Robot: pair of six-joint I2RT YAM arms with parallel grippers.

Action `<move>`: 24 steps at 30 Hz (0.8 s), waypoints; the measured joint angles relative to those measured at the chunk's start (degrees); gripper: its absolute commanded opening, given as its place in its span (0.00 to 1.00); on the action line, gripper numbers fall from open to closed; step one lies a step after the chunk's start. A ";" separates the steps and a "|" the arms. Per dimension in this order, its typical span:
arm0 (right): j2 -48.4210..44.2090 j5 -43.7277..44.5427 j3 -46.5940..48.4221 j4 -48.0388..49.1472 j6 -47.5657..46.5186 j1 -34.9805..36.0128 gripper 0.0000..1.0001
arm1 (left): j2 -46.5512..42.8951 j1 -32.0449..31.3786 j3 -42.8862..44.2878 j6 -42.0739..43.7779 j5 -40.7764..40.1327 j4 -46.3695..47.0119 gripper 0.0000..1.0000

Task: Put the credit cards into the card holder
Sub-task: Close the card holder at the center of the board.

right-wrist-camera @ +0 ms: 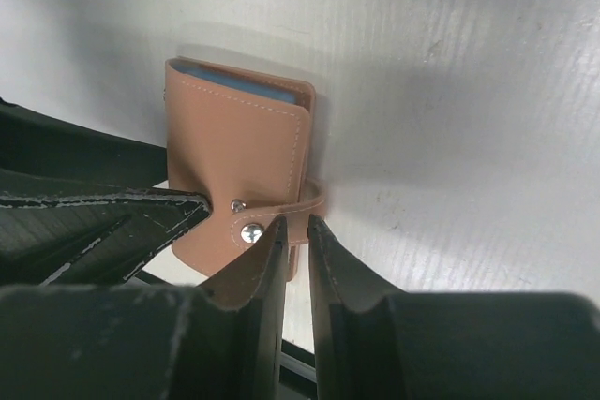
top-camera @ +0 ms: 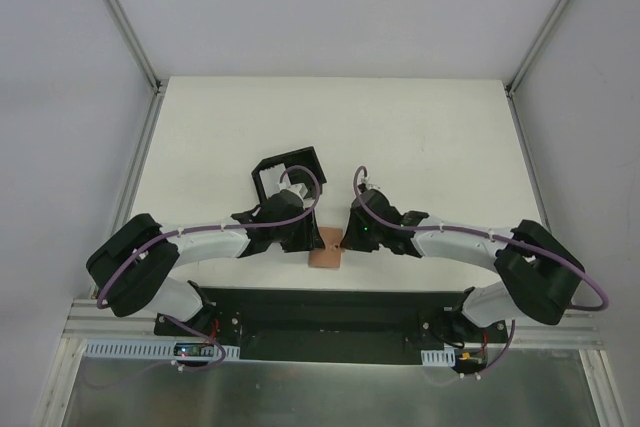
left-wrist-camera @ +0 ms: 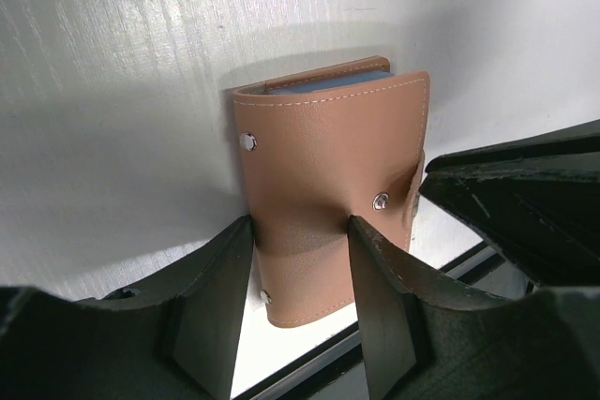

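Observation:
The tan card holder (top-camera: 325,250) lies folded shut on the white table near its front edge. A light blue credit card's edge (left-wrist-camera: 330,81) shows inside its far end, also seen in the right wrist view (right-wrist-camera: 239,82). My left gripper (left-wrist-camera: 300,222) stands half open over the card holder (left-wrist-camera: 328,147). One fingertip (left-wrist-camera: 361,231) rests on the leather and the other stands at its left edge. My right gripper (right-wrist-camera: 297,224) is nearly closed, its fingertips by the snap tab (right-wrist-camera: 315,200) at the card holder's (right-wrist-camera: 234,138) side. In the top view both grippers, left (top-camera: 306,238) and right (top-camera: 346,238), meet at the card holder.
A black open-sided plastic box (top-camera: 290,169) stands just behind the left gripper. The table's front edge and a black base rail (top-camera: 320,309) lie right below the card holder. White walls enclose the table on three sides.

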 measured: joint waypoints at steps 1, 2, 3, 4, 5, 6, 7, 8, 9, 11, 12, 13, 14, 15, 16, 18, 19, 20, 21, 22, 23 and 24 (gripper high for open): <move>0.31 -0.37 0.07 0.02 0.04 0.17 0.17 | 0.02 0.00 0.00 0.00 0.00 0.00 0.45; 0.59 -0.81 0.15 0.15 0.07 0.33 0.17 | 0.02 0.00 0.00 0.00 0.00 0.00 0.45; 0.81 -1.03 0.31 0.17 0.07 0.44 0.17 | 0.04 0.00 0.00 0.00 0.02 0.02 0.45; 1.07 -1.29 0.50 0.33 0.09 0.63 0.17 | 0.04 0.00 0.00 0.00 0.02 0.02 0.45; 1.29 -1.53 0.76 0.44 0.07 0.83 0.17 | 0.04 0.00 0.02 0.00 0.02 0.02 0.45; 1.42 -1.68 1.01 0.46 0.09 0.98 0.17 | 0.04 0.00 0.00 0.00 0.02 0.02 0.45; 1.60 -1.81 1.27 0.55 0.07 1.11 0.17 | 0.04 0.00 0.00 0.00 0.02 0.04 0.45; 1.75 -1.88 1.46 0.68 0.07 1.27 0.17 | 0.04 0.00 0.02 0.00 0.02 0.04 0.45; 1.88 -1.90 1.62 0.79 0.07 1.40 0.17 | 0.04 0.00 0.00 0.00 0.02 0.02 0.45; 2.01 -2.08 1.84 0.94 0.07 1.57 0.17 | 0.04 0.00 0.00 0.00 0.02 0.04 0.45; 2.08 -2.14 1.97 0.94 0.07 1.66 0.17 | 0.04 0.00 0.00 0.00 0.02 0.04 0.45; 2.19 -2.16 2.10 0.94 0.04 1.70 0.17 | 0.04 0.00 0.00 0.00 0.02 0.04 0.45; 2.27 -2.19 2.23 0.90 0.04 1.79 0.17 | 0.04 0.00 0.00 0.00 0.02 0.04 0.45; 2.29 -2.19 2.27 0.90 0.04 1.84 0.17 | 0.04 0.00 0.00 0.00 0.02 0.04 0.45; 2.29 -2.16 2.32 0.87 0.04 1.95 0.17 | 0.04 0.00 0.00 0.00 0.02 0.04 0.45; 2.29 -2.16 2.34 0.81 0.02 2.21 0.17 | 0.04 0.00 0.00 0.00 0.02 0.04 0.45; 2.29 -2.12 2.34 0.76 0.02 2.40 0.17 | 0.04 0.00 0.00 0.00 0.02 0.04 0.45; 2.29 -2.10 2.34 0.70 0.02 2.64 0.17 | 0.04 0.00 0.00 0.00 0.02 0.04 0.45; 2.29 -2.10 2.34 0.52 0.02 2.91 0.17 | 0.04 0.00 0.00 0.00 0.02 0.04 0.45; 2.29 -1.90 2.34 0.33 0.02 2.99 0.17 | 0.04 0.00 0.00 0.00 0.02 0.04 0.45; 2.29 -1.64 2.34 0.00 0.02 3.10 0.17 | 0.04 0.00 0.00 0.00 0.02 0.04 0.45; 2.27 -1.44 2.34 -0.37 0.02 3.19 0.17 | 0.04 0.00 0.00 0.00 0.02 0.04 0.45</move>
